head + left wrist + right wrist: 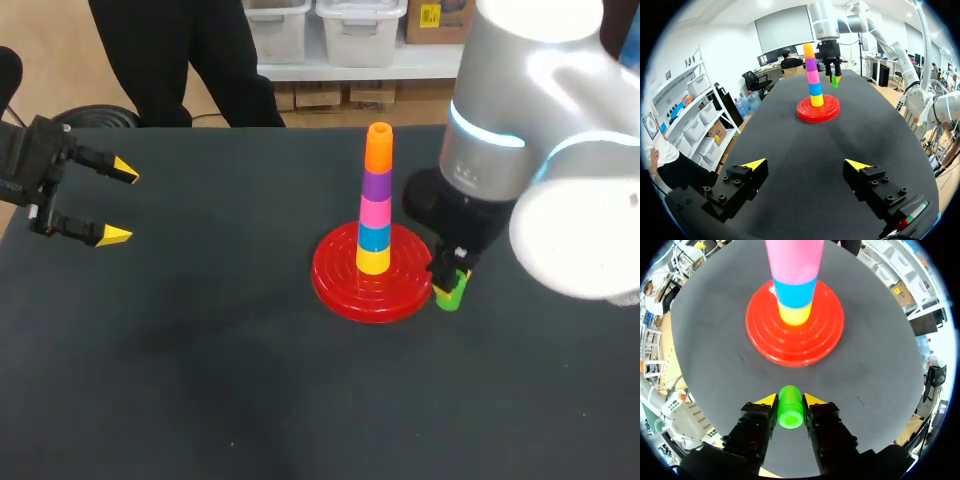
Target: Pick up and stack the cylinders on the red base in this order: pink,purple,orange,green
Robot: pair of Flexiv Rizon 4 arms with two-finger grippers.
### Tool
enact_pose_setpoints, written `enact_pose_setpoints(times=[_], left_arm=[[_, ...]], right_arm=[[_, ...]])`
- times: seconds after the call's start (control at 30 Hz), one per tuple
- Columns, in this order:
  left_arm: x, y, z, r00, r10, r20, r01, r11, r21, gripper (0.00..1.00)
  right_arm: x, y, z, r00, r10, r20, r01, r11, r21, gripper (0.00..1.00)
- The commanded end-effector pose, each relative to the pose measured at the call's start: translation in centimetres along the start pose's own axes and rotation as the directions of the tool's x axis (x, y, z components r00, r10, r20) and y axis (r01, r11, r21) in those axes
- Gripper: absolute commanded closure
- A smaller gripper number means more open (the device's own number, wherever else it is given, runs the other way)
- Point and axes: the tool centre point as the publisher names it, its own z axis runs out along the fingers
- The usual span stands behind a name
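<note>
Green cylinder (pixel 790 412): being pinched by right gripper (pixel 790 400), just beside red base (pixel 812 347).
Orange cylinder (pixel 379 150): sitting atop purple cylinder (pixel 377 186).
Left gripper (pixel 806 164): hovering spread, well apart.

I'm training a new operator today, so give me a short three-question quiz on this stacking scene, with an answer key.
1. True or false: the green cylinder already sits on top of the stack.
2. Which colour is topmost above the red base? A pink, B orange, C blue.
3. Fill in: the left gripper is ____ (open or shut).

Key:
1. False. The right gripper is shut on it beside the base.
2. B, the orange cylinder.
3. Open.
</note>
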Motion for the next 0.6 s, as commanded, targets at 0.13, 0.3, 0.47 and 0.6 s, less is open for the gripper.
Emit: enact_pose_setpoints(times=[0.13, 0.3, 0.47, 0.6], left_arm=[[0.1, -0.1, 0.0, 1.000, 0.002, 0.001, -0.002, 1.000, -0.002, 0.00], [0.1, -0.1, 0.0, 1.000, 0.002, 0.001, -0.002, 1.000, -0.002, 0.00], [0.1, -0.1, 0.0, 1.000, 0.002, 0.001, -0.002, 1.000, -0.002, 0.00], [0.1, -0.1, 0.0, 1.000, 0.002, 0.001, -0.002, 1.000, -0.002, 0.00]], right_arm=[[0.0, -0.1, -6.4, 1.000, -0.012, 0.000, 0.011, 0.997, 0.073, 1.00], [-1.9, -0.8, -10.9, 0.999, -0.044, 0.007, 0.043, 0.990, 0.135, 1.00], [-4.2, -1.4, -15.1, 0.997, -0.076, 0.001, 0.075, 0.977, 0.199, 1.00], [-5.6, -1.4, -17.8, 0.995, -0.103, -0.006, 0.101, 0.967, 0.235, 1.00]])
